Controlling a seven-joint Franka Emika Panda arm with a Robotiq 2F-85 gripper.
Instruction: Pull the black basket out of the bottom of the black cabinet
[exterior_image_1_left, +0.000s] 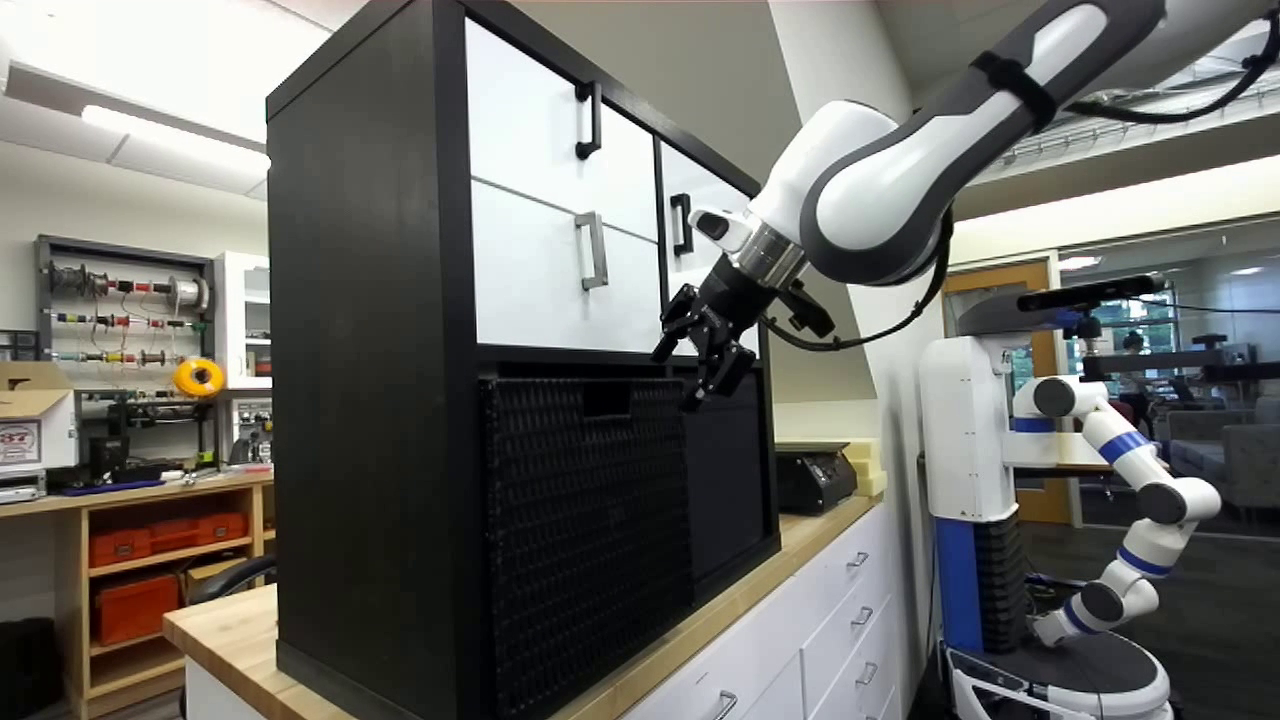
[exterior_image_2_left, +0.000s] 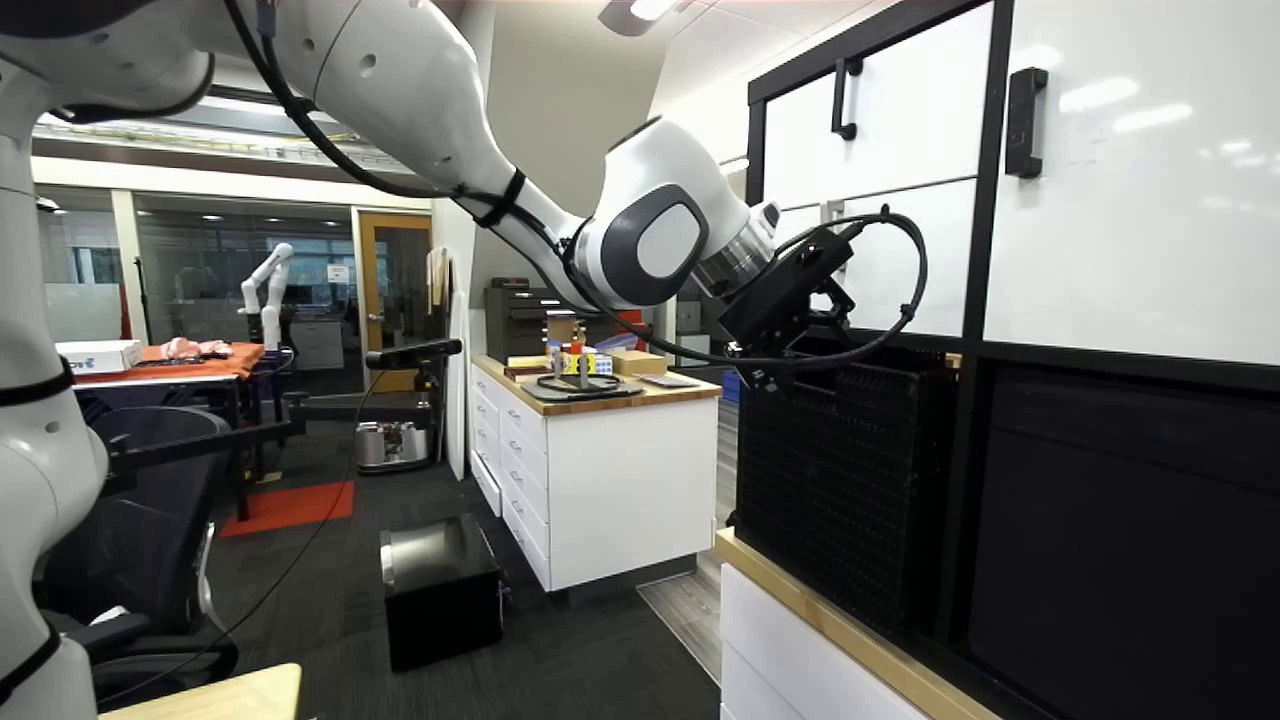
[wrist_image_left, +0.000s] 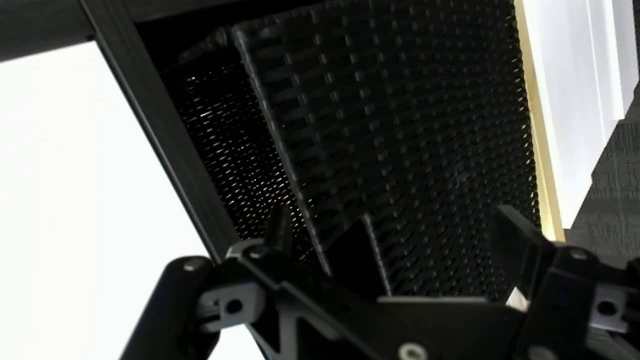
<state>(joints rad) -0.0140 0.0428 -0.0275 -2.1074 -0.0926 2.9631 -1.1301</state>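
Observation:
The black basket (exterior_image_1_left: 590, 520) stands in the lower compartment of the black cabinet (exterior_image_1_left: 360, 350), and its front appears to jut a little out. It also shows in an exterior view (exterior_image_2_left: 830, 500) and fills much of the wrist view (wrist_image_left: 425, 125). Its slot handle (exterior_image_1_left: 607, 399) is near the top edge; the wrist view shows the slot (wrist_image_left: 357, 255) partly hidden by my gripper. My gripper (wrist_image_left: 392, 215) is open and empty. In the wrist view one finger lies over the gap above the rim, the other over the front face. I cannot tell whether they touch.
White drawer fronts (exterior_image_1_left: 540, 270) with protruding handles, one grey (exterior_image_1_left: 592, 250), sit just above the basket. The cabinet stands on a wooden counter (exterior_image_2_left: 820, 620) over white drawers. A dark basket front (exterior_image_2_left: 1120, 540) fills the neighbouring compartment. My wrist cable (exterior_image_2_left: 905, 310) loops by the drawer fronts.

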